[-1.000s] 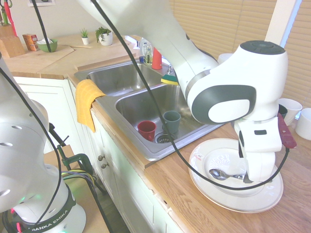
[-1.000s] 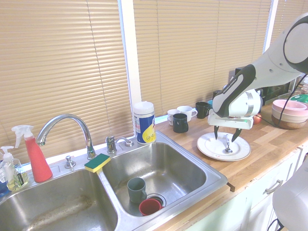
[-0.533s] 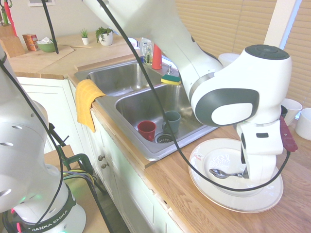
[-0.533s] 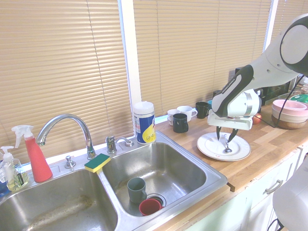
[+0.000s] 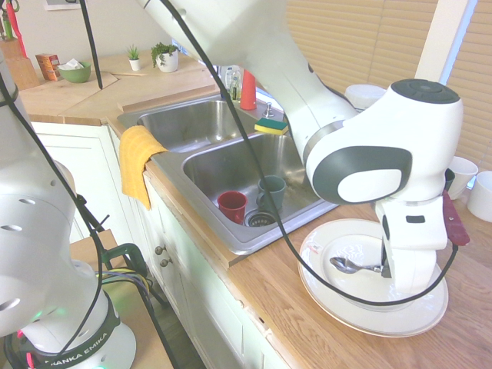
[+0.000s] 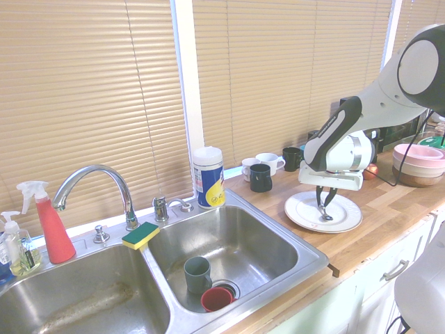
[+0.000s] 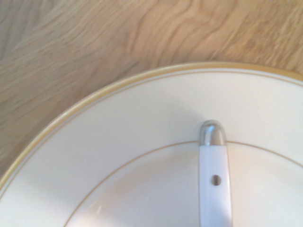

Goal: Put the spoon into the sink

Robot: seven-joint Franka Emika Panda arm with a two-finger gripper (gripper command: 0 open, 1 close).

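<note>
The spoon point(image 5: 346, 265) has a shiny bowl and a slim white handle point(image 7: 215, 179). It lies over a white, gold-rimmed plate point(image 5: 338, 304) on the wooden counter, to the right of the sink point(image 5: 231, 165). In the second exterior view my gripper point(image 6: 324, 207) points straight down over the plate point(image 6: 299, 209), its fingers drawn together on the spoon's handle. In the first exterior view the white hand hides the handle and only the spoon's bowl sticks out to the left. The two-basin steel sink point(image 6: 243, 243) is right beside the plate.
A red cup point(image 5: 231, 206) and a grey-green cup point(image 5: 270, 191) stand by the drain in the near basin. A yellow cloth point(image 5: 137, 161) hangs over the sink's front. Sponge point(image 5: 269, 125), faucet point(image 6: 97, 184), wipes canister point(image 6: 208, 177), mugs point(image 6: 261, 177) and stacked bowls point(image 6: 417, 163) line the counter.
The fingers have gone from wide apart to drawn together on the spoon's handle. The spoon's bowl has shifted slightly upward over the plate. The arm has barely moved.
</note>
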